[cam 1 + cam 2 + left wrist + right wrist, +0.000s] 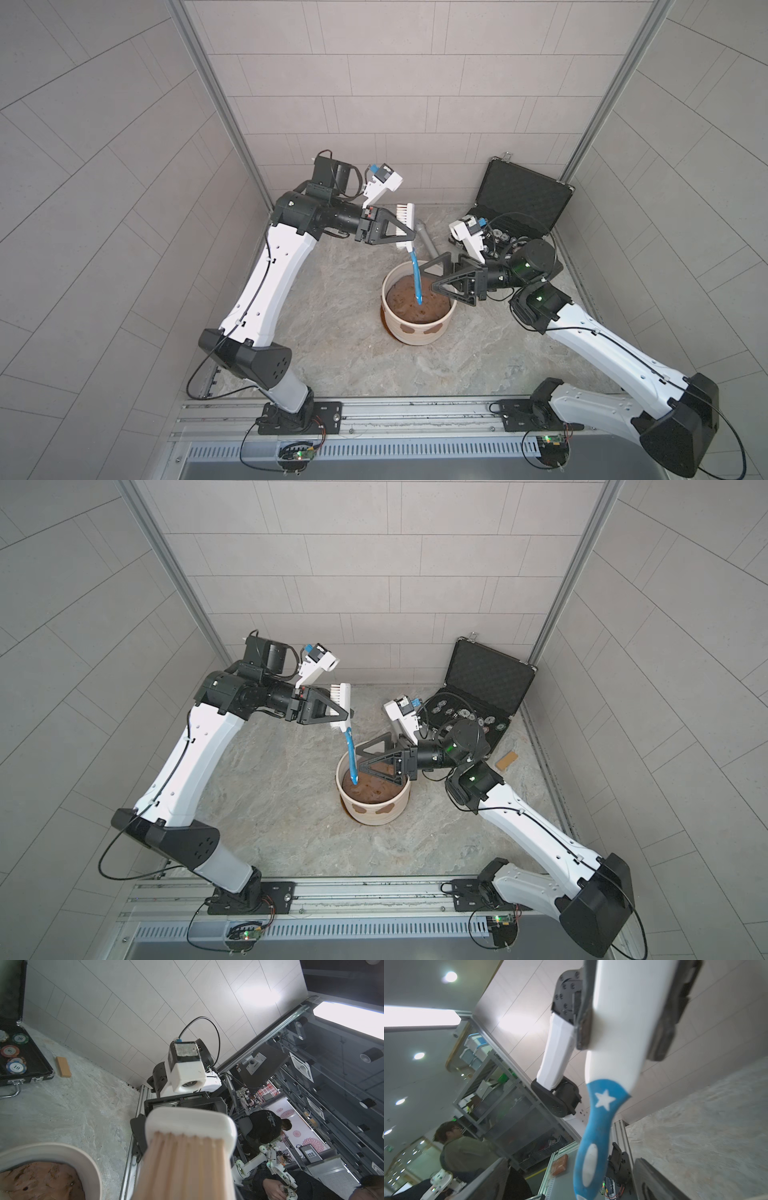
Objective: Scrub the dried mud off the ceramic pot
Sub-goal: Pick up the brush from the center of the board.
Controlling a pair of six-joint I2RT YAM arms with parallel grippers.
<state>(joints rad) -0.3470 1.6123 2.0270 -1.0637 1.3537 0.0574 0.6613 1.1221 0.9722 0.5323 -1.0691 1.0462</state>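
Ceramic pot (392, 322) w/ dried mud (409, 331), left pincer (405, 235) clamping brush (416, 276) head, right pincer (429, 279) agape, chips (10, 1051) read 20, 5, 10

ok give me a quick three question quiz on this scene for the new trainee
1. True or false: the left tool grips the brush by its white head.
2. Where on the ceramic pot is the dried mud?
3. The right tool is: A open, B shut on the brush, C shut on the pot.
Key: 1 true; 2 on the inside; 3 A.
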